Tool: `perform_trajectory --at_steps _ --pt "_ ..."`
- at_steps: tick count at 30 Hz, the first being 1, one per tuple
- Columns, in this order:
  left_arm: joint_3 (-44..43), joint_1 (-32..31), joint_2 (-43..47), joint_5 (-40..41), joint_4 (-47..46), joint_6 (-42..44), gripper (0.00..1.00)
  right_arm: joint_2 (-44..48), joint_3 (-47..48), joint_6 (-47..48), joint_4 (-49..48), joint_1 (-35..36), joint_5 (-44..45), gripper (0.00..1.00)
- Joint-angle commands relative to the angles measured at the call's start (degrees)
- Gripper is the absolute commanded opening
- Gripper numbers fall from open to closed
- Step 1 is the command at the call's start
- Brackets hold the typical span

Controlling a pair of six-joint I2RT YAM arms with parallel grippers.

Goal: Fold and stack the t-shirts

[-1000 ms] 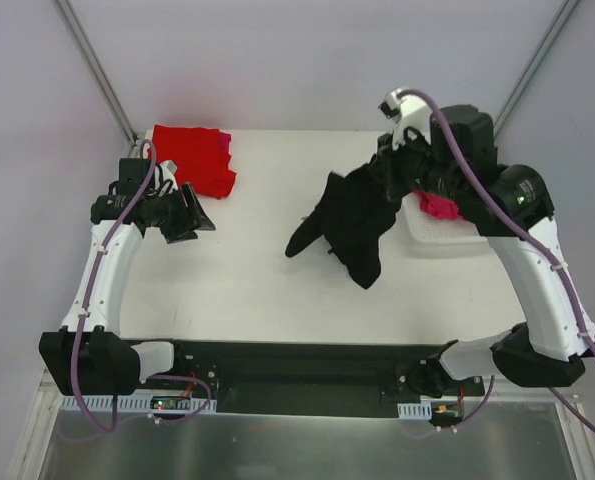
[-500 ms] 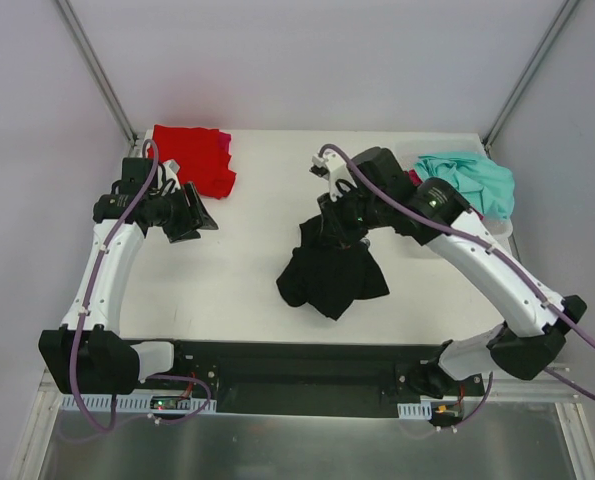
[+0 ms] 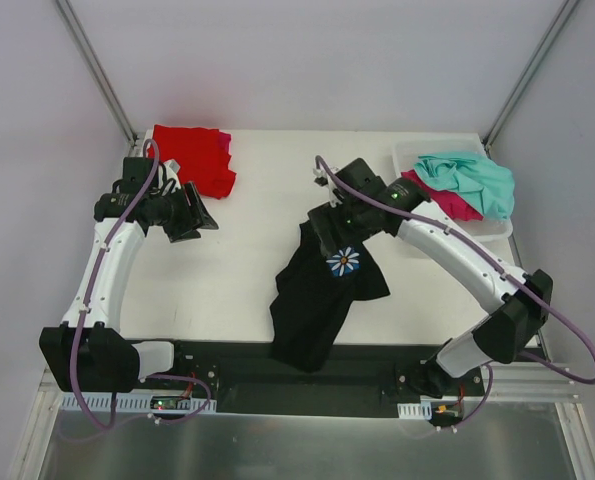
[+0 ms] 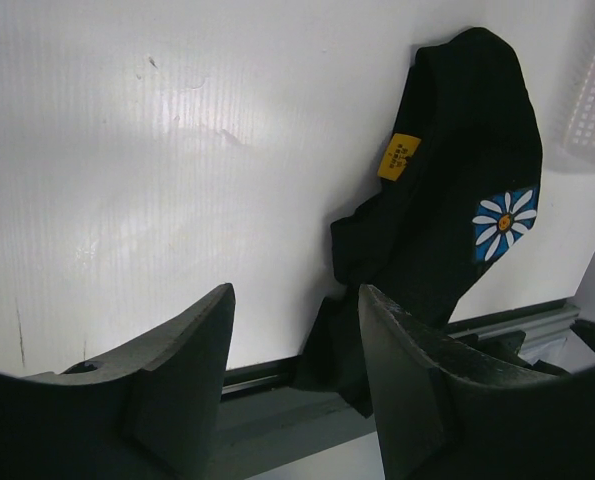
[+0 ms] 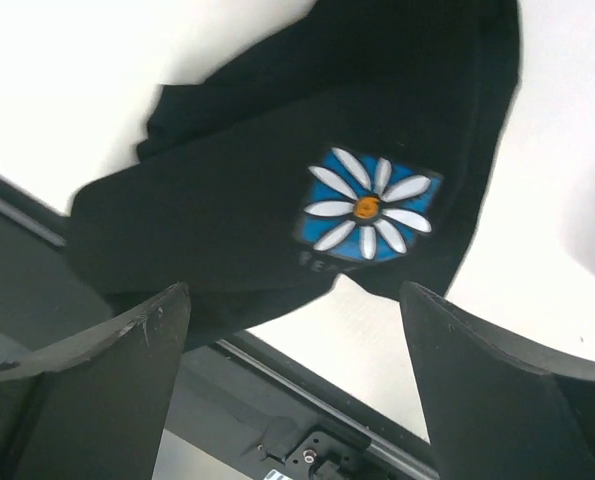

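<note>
The black t-shirt point(image 3: 322, 290) lies loosely spread at the table's middle, daisy print point(image 3: 344, 262) up, its lower end hanging over the front edge. My right gripper point(image 3: 329, 215) hovers well above its far end, open and holding nothing; the daisy point(image 5: 369, 207) and black cloth point(image 5: 247, 190) lie below its jaws point(image 5: 295, 320). My left gripper point(image 3: 195, 215) is open and empty at the left, beside the folded red t-shirt point(image 3: 192, 158), with a magenta edge point(image 3: 223, 146) under it. From the left wrist, the black shirt point(image 4: 457, 180) lies well beyond that gripper point(image 4: 297, 325).
A white basket point(image 3: 407, 156) at the back right holds a teal t-shirt point(image 3: 469, 180) over a magenta-pink one point(image 3: 449, 206). The black rail point(image 3: 277, 365) runs along the table's front edge. Walls stand close on both sides.
My right gripper carried the black shirt from the basket toward the table's middle, opened and let it go. The shirt now lies spread out with the daisy showing. The left arm stayed still.
</note>
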State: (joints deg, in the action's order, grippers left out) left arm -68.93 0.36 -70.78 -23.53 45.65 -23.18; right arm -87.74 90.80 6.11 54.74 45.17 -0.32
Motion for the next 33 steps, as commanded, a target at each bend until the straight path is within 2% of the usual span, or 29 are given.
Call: perform_trajectory --at_steps 1,5,9,16,26,33 --pt "-1.21 -0.18 0.03 -0.11 -0.47 -0.02 0.53 3.01 -7.20 -2.24 -3.23 -6.74 1.73 0.88" --pt "-1.04 -0.18 0.38 0.06 -0.47 0.15 0.53 3.99 -13.54 -3.64 -6.49 -16.48 -1.52 0.88" --pt "-1.12 -0.18 0.21 -0.11 -0.47 -0.02 0.53 0.83 -14.52 -5.14 -6.84 -23.80 -4.07 0.86" --pt "-1.04 -0.19 0.65 1.03 -0.04 0.50 0.53 -0.49 -13.64 -8.21 -4.65 -28.63 -2.14 0.84" --pt "-0.95 -0.18 0.38 1.12 -0.03 0.15 0.53 -0.23 -20.31 -9.80 -3.76 -31.19 -0.04 0.83" --pt "-0.95 -0.27 0.29 1.64 -0.03 0.24 0.53 -6.02 -20.32 -11.12 -4.64 -34.71 6.11 0.82"
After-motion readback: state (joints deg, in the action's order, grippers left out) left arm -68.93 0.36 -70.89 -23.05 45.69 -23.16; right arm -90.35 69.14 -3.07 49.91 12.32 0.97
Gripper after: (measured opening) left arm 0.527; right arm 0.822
